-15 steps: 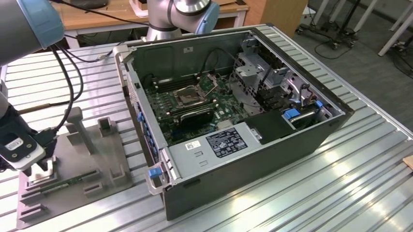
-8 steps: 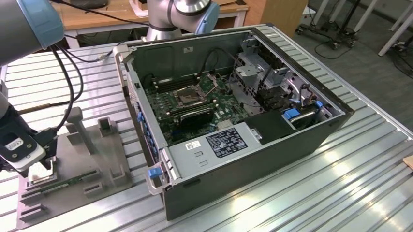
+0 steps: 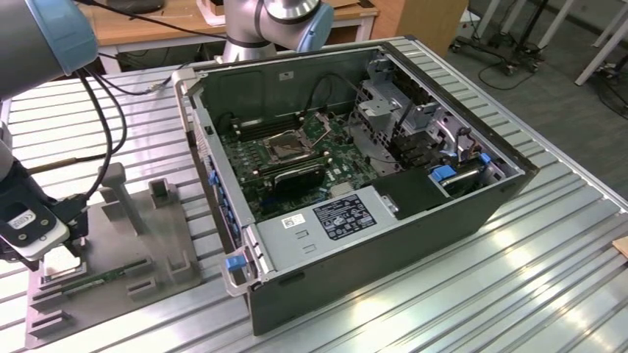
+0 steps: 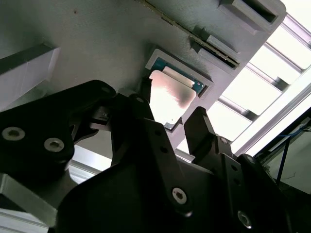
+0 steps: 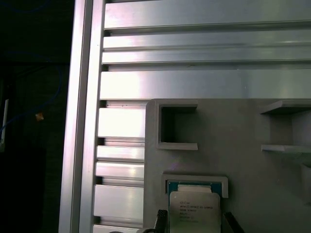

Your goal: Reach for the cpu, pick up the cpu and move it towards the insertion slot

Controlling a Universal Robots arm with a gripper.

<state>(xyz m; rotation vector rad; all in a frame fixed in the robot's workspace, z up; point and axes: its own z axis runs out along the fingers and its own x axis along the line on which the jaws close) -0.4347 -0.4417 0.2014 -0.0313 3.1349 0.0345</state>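
Gripper (image 3: 57,257) hangs low over the left edge of the grey tray (image 3: 118,246), at the exterior view's left, w/ the cpu (image 3: 65,267) directly beneath it. In the second wrist view the cpu (image 4: 167,94) sits flat in its shallow square pocket on the tray, silvery face up. The two black fingers (image 4: 199,124) stand apart, one on each side of it. Jaws are spread and straddle two opposite edges, just beside them; can't tell if either pad touches.

So approx. no sideways offset: the chip lies straight below, btwn the fingers, and isn't lifted. It's square, so there's no long axis to match, only its edges, which look roughly parallel to the fingers.

Insertion slot (image 3: 290,147) is well apart, to the exterior view's right and farther back. It sits inside the open PC case (image 3: 324,235) on the worktop (image 3: 471,294).
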